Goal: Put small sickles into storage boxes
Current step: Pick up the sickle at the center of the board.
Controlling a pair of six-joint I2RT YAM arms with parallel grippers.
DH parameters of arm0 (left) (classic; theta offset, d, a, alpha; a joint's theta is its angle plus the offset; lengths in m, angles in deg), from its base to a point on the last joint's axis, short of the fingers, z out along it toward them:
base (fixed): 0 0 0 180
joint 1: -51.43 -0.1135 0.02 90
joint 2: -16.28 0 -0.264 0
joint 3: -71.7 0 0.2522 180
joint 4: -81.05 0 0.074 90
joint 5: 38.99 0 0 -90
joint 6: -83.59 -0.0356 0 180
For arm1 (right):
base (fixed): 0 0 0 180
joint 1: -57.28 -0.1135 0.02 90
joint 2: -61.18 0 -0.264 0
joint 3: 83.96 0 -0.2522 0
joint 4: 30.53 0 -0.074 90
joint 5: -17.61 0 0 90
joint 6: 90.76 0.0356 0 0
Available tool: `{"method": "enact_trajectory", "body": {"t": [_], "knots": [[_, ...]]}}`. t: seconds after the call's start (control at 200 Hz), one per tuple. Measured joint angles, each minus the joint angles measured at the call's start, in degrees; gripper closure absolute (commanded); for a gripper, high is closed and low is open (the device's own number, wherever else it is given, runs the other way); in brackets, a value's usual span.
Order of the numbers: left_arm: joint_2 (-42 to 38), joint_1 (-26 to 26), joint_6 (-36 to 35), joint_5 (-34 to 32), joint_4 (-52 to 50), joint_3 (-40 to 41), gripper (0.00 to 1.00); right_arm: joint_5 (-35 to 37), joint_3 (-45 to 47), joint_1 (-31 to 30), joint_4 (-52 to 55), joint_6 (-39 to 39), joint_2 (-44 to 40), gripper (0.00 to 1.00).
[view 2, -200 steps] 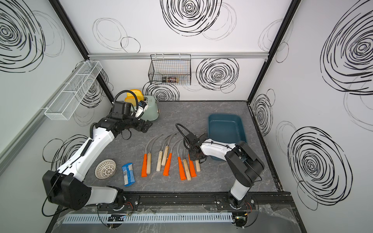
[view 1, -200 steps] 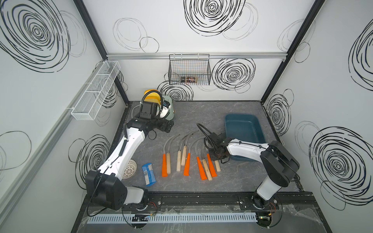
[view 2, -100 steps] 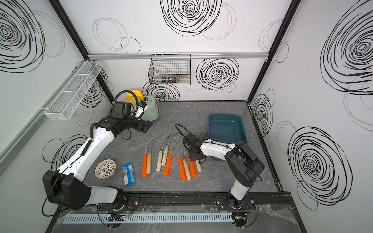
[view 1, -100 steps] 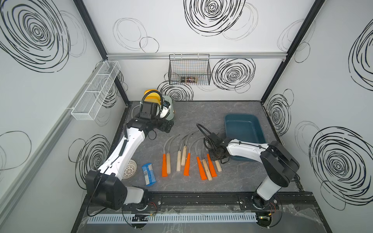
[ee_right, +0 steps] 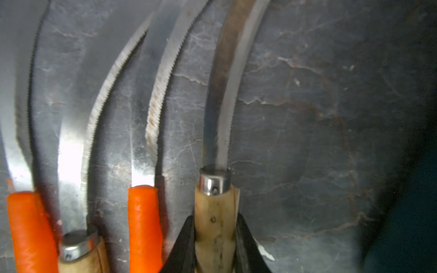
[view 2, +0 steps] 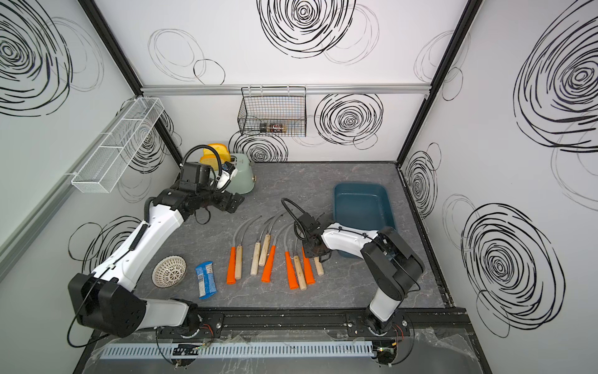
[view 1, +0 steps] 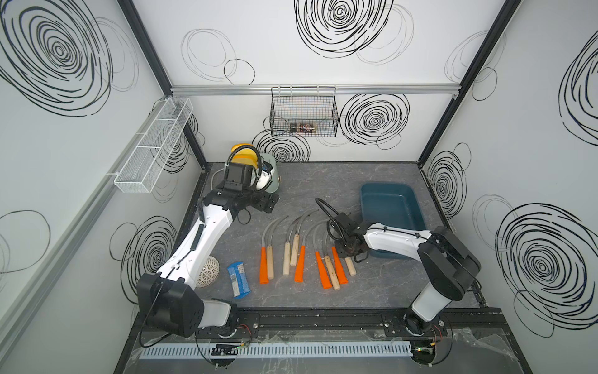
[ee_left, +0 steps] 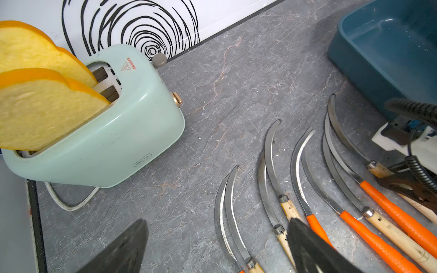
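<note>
Right wrist view: right end effector (ee_right: 214, 232) is pressed onto the pale handle of the wood-handled sickle (ee_right: 214, 183). One black finger (ee_right: 184, 243) sits on each side, just behind the metal ferrule. The blade runs away from the jaws over the grey worktop (ee_right: 307, 141). Cannot tell whether the handle rests on the worktop or is raised off it. An orange-handled sickle (ee_right: 143, 224) lies just beside it.

Both top views, front to back:
- Nearest the front rail are a blue packet (view 1: 238, 279) and a white perforated dome (view 2: 169, 271).
- Small sickles (view 1: 299, 264) lie in a row on the worktop, handles toward the front and blades curving toward the back. The gripped one is at the robot's-right end of the row.
- Storage box (view 1: 393, 207) stands further back and to the right of the right end effector, near it. Every sickle lies outside it.
- Left end effector (view 1: 267, 204) is above the worktop, back-left of the row. The left wrist view shows its fingers (ee_left: 127, 248) spread wide, holding nothing.
- A mint toaster (view 1: 270, 176) holding yellow bread slices stands at the back left.
- A black wire basket (view 1: 304, 111) hangs on the back wall.
</note>
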Motion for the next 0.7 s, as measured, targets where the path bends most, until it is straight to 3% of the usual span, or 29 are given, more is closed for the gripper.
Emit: {"method": "enact_trajectory", "body": {"t": [0.7], "knots": [[0.09,1.22,0.66,0.02,0.02,0.00,0.04,-4.11,-3.96,1.25,3.23,-2.86,-7.28,1.00]]}}
